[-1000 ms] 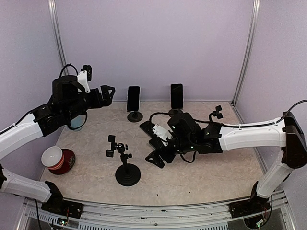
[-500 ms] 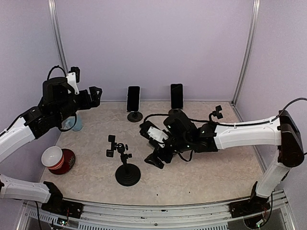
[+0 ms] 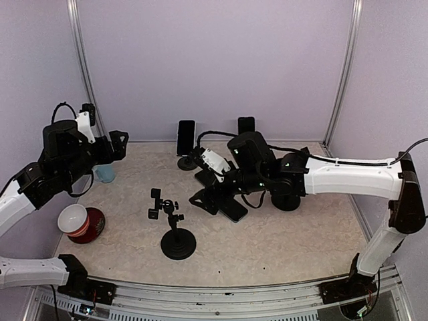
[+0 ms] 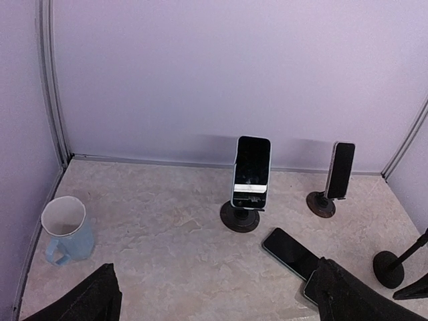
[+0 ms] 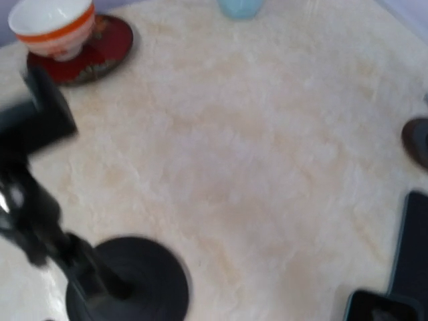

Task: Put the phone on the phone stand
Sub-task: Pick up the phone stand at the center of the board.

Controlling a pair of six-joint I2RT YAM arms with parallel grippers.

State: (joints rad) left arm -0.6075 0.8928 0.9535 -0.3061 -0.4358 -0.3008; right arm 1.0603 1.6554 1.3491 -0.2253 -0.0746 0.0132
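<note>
Two dark phones lie flat mid-table, one [image 3: 202,178] further back and one [image 3: 235,211] nearer; the left wrist view shows the first [image 4: 293,252] whole and the second [image 4: 313,289] partly behind a finger. An empty black phone stand [image 3: 177,242] with a clamp head stands front-centre, blurred in the right wrist view [image 5: 127,281]. My right gripper [image 3: 212,192] hovers open well above and between the two phones, holding nothing; its fingers do not show in its own wrist view. My left gripper [image 3: 117,142] [image 4: 221,307] is open, raised at the far left.
Two stands at the back hold upright phones [image 3: 186,139] [image 3: 246,128]. Another empty stand [image 3: 289,200] sits behind my right arm. A blue cup [image 3: 105,174] and a white bowl on a red saucer [image 3: 80,221] sit at the left.
My left arm has drawn back to the left and a little down. The right gripper has risen and moved a little to the left.
</note>
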